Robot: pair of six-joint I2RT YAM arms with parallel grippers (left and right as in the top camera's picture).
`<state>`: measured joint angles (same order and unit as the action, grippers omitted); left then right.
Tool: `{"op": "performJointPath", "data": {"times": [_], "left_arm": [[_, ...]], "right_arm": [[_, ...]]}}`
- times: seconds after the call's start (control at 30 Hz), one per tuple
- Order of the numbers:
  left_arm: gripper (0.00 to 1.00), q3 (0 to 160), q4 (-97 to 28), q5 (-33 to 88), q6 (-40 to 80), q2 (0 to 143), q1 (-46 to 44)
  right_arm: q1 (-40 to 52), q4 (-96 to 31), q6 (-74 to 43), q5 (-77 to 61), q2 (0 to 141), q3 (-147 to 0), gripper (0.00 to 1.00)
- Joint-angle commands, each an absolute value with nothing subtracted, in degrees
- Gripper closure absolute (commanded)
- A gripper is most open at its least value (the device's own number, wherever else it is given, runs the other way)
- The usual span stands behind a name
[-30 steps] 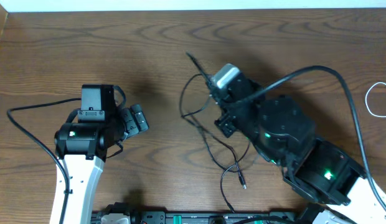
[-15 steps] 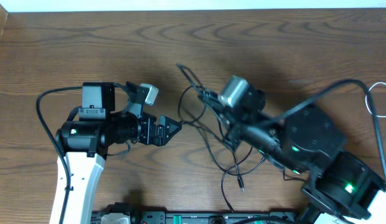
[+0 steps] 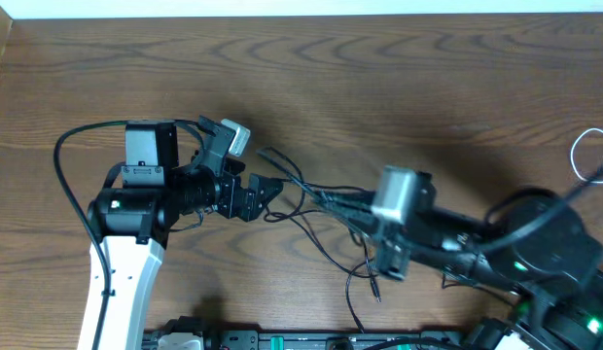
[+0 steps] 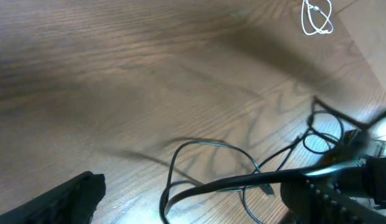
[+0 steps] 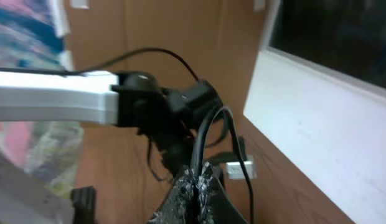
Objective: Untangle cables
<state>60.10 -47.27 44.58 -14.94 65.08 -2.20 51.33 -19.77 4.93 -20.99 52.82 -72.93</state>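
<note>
A tangle of thin black cables (image 3: 326, 238) lies mid-table, with one plug end (image 3: 378, 289) near the front. My right gripper (image 3: 352, 206) is shut on a black cable (image 5: 208, 127) and holds it raised, stretched toward the left arm. My left gripper (image 3: 263, 191) is open at the tangle's left end. In the left wrist view a black cable (image 4: 243, 180) runs across between its spread fingers (image 4: 193, 202), with thin loops (image 4: 205, 146) on the wood behind. A white cable (image 3: 591, 156) lies coiled at the far right, also seen in the left wrist view (image 4: 317, 17).
Thick black arm leads arc beside the left arm (image 3: 63, 160) and over the right arm (image 3: 535, 199). The table's back edge meets a white wall (image 3: 301, 8). A black rail (image 3: 282, 340) runs along the front edge.
My right arm swung up and toward the front, pulling the black cables out lengthwise. My left gripper reached right to the tangle's left end and now straddles a cable.
</note>
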Motion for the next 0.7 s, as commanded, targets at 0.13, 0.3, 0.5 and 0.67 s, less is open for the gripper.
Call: {"op": "performJointPath", "data": {"times": [0.13, 0.3, 0.5, 0.67], "left_arm": [[0.07, 60.2, -47.0, 44.4, -15.8, 69.1, -2.3], [0.1, 60.2, -46.5, 44.5, -15.8, 72.9, -3.4], [0.1, 60.2, -46.1, 44.5, -15.8, 77.4, -8.3], [0.1, 60.2, -46.3, 44.5, -15.8, 79.5, -12.6]], "right_arm": [[51.2, -18.7, 4.3, -25.9, 49.3, -73.3, 0.99], [51.2, -18.7, 4.3, -26.1, 49.0, -73.3, 0.99], [51.2, -19.5, 4.3, -26.1, 49.1, -73.3, 0.99], [51.2, -20.3, 4.4, -25.7, 49.0, -73.3, 0.99]]}}
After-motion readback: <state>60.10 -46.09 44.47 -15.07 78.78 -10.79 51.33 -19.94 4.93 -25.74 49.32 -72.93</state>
